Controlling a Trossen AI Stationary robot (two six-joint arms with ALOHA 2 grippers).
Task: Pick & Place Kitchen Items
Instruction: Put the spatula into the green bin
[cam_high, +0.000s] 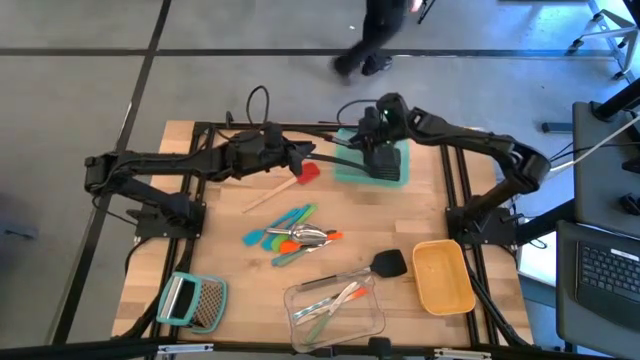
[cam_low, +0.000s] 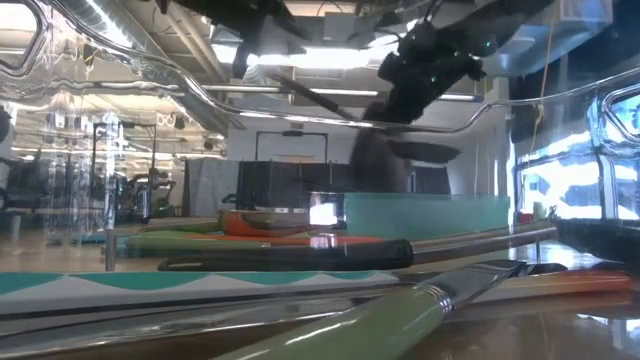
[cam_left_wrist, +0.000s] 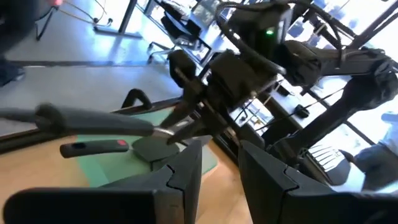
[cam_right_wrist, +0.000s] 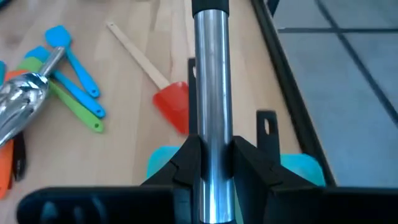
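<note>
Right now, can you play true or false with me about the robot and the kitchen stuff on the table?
1. The right end effector grips a steel-handled spatula. True.
2. The red spatula lies inside the yellow container. False: it lies on the wooden table, near the teal container.
3. The grater sits at a table corner on the left arm's side. True.
4. The clear container is empty. False: slim utensils lie in it.
5. The silver spoon rests among the slim tools mid-table. True.
</note>
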